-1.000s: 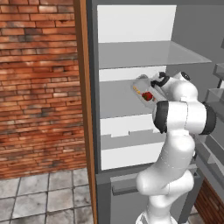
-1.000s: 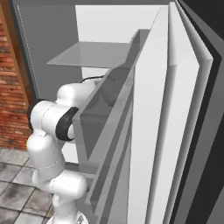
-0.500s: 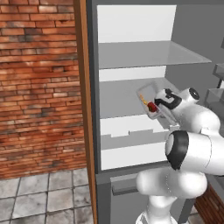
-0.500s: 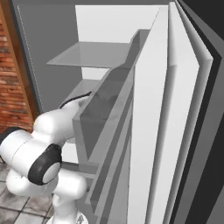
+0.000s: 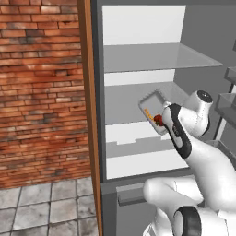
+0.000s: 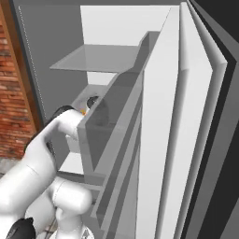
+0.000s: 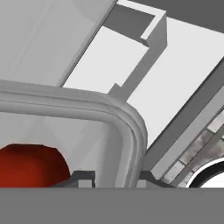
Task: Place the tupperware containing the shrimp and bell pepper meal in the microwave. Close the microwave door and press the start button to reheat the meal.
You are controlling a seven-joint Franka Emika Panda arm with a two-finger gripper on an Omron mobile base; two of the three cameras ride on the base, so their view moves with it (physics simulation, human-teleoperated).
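- Compared with a second ago, I see the arm has swung and folded lower in the left base view; the tupperware (image 5: 154,112) has come away from the shelf level and now sits mid-frame, tilted with its open face toward the camera.
- The hand (image 7: 116,178) is clamped on the tupperware's rim: in the hand view the two dark tips sit either side of the raised edge (image 7: 131,131) at the bottom of the frame.
- The shrimp and bell pepper meal (image 5: 156,118) is inside the tray: a red pepper and orange pieces in the left base view, a red mass (image 7: 30,166) at lower left of the hand view.
- My judgement: the tray is lifted out of the fridge (image 5: 138,69) and in carry; the placing, door closing and start press are all outstanding. The tilt is a spill risk.
- The microwave cannot be located from here.
- In the right base view the fridge door (image 6: 163,140) covers most of the frame; the arm (image 6: 46,144) is at lower left, with a small orange speck (image 6: 84,112) beside it that I take for the meal.
- The shrimp count is too small to make out.
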